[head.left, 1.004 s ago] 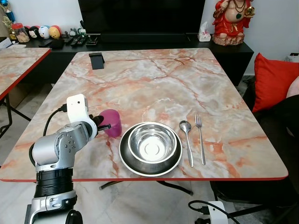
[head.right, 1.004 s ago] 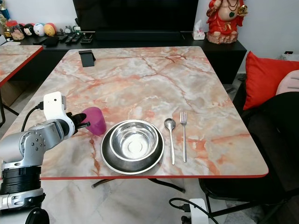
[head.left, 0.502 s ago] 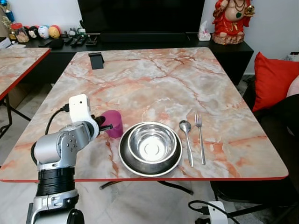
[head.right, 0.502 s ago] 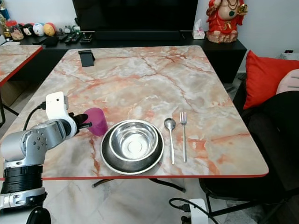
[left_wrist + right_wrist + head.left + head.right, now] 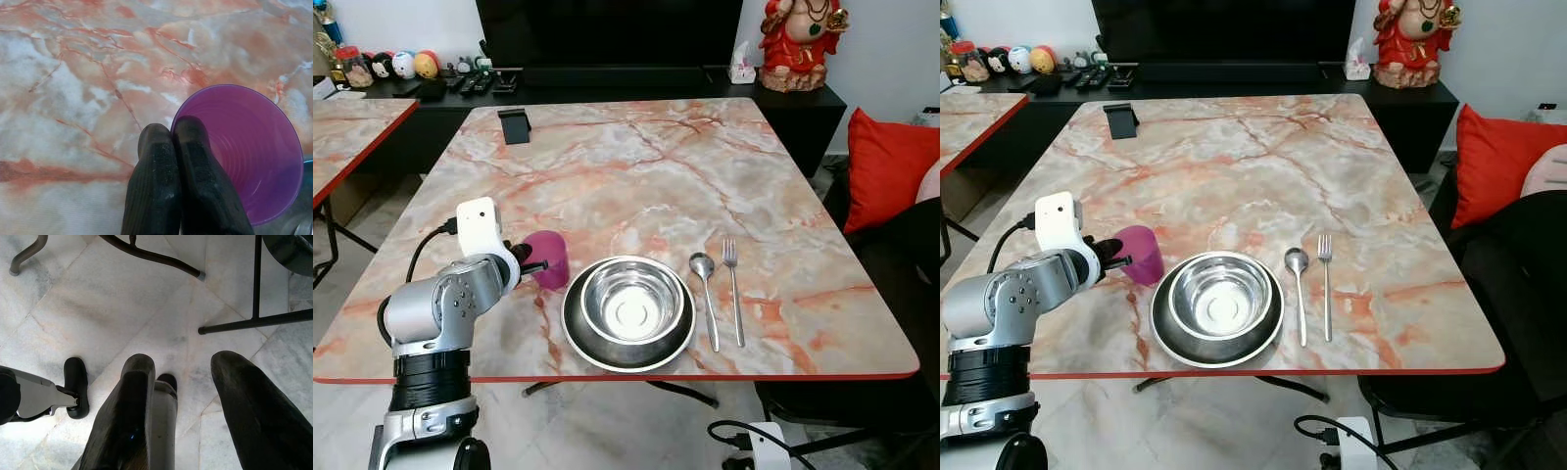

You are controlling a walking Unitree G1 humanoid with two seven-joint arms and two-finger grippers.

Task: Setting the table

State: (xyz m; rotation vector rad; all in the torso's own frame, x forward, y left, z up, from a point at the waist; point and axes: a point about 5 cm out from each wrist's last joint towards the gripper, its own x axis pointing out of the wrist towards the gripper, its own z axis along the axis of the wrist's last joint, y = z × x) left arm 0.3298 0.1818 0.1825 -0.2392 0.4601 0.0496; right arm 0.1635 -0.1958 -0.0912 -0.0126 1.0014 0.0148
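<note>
We see the left gripper (image 5: 172, 134) closed on the rim of the purple cup (image 5: 548, 258), its two fingers (image 5: 154, 186) pressed together with one inside the cup's wall and one outside. The cup stands on the marble table (image 5: 636, 166), just beyond the fingertips. Just past the cup from the gripper lies the steel bowl (image 5: 630, 298) in its dark plate (image 5: 579, 338), and further on the spoon (image 5: 705, 294) and fork (image 5: 733, 289) side by side. The right gripper (image 5: 181, 382) hangs over the floor (image 5: 98, 308), fingers spread apart and holding nothing.
</note>
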